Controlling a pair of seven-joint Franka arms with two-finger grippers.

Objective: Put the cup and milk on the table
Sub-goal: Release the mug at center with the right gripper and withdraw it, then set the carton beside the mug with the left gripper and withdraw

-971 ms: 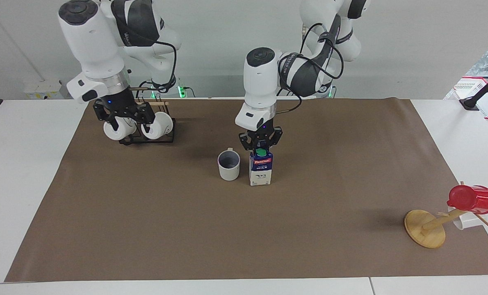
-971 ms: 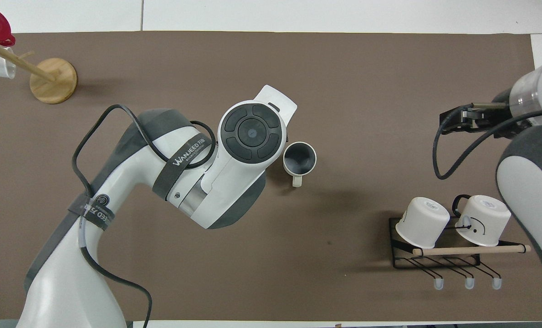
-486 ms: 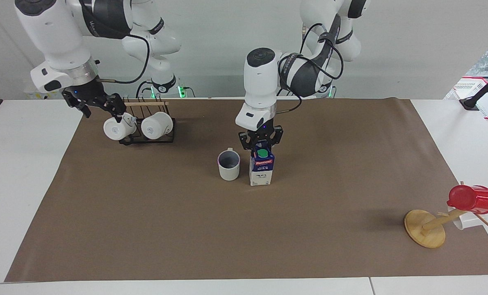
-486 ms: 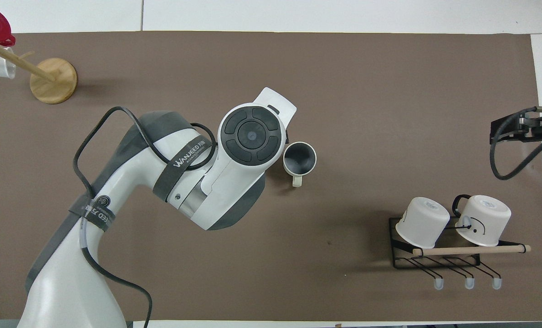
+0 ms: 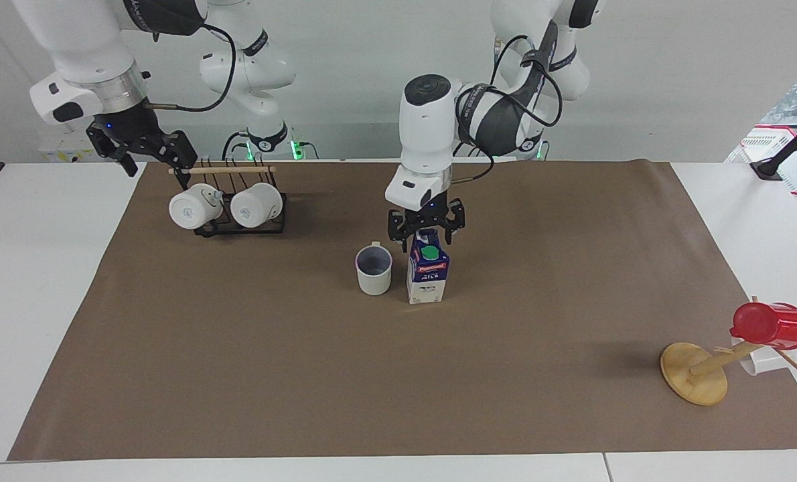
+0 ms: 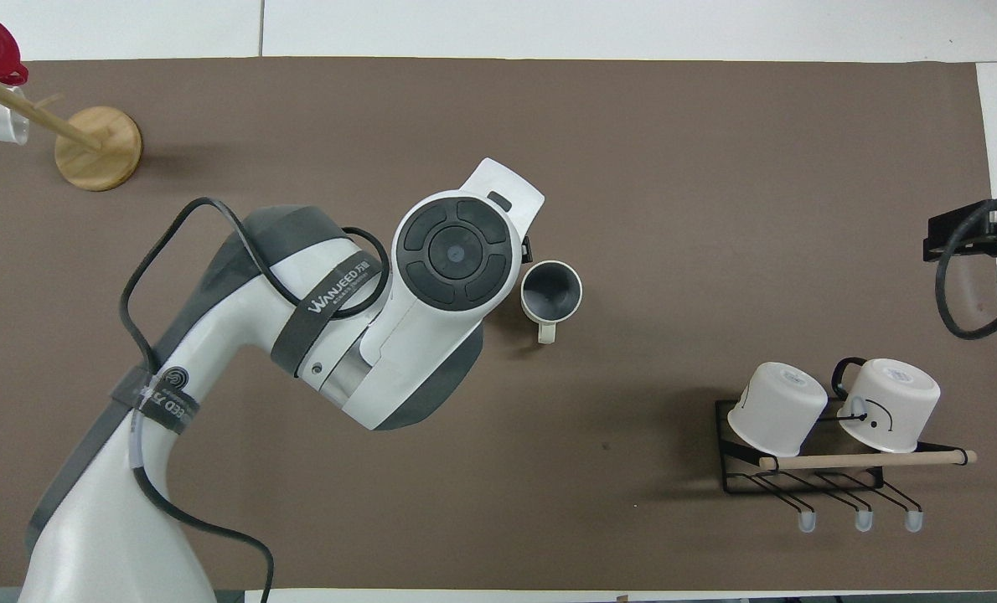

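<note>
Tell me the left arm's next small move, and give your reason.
Probably lift the left gripper straight up and clear. Its fingers look open around the milk carton's peak, and the carton stands upright on the table beside the cup.

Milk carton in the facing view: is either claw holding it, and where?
Nothing is held. The left claw stands open just above the blue-and-white gable-top milk carton; the right claw, raised by the mug rack, is open and empty.
</note>
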